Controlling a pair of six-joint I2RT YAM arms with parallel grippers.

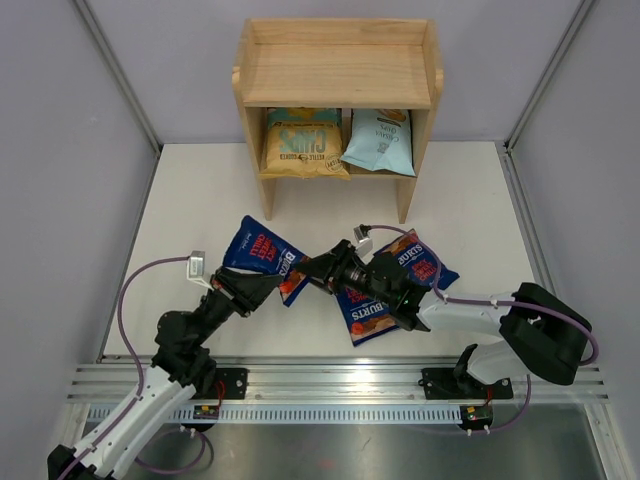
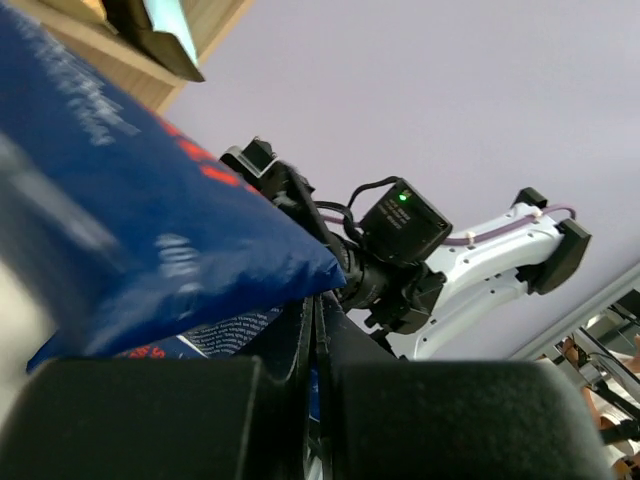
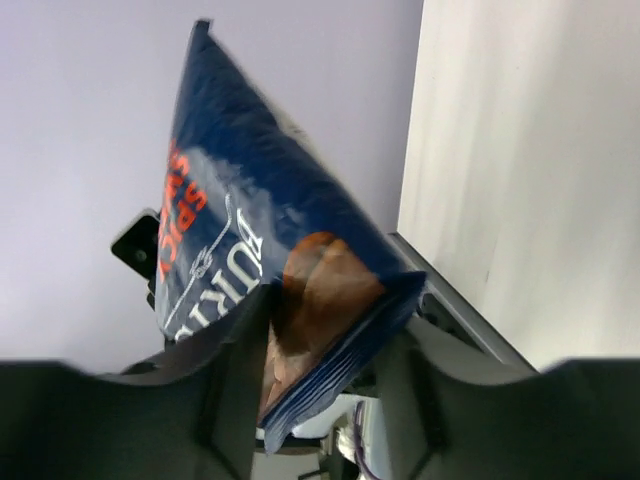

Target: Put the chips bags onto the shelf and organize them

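Observation:
My left gripper is shut on the edge of a dark blue Burts bag and holds it tilted above the table. In the left wrist view the bag fills the left side and its seam is pinched in the gripper. My right gripper is open, and the bag's other end sits between its spread fingers. Two more Burts bags lie under the right arm. The shelf holds the tan-and-teal bag and the pale blue bag on its lower tier.
The shelf's top tier holds nothing. Grey walls with metal frame posts close in the white table on the left, right and back. The metal rail with the arm bases runs along the near edge. The right arm's wrist shows in the left wrist view.

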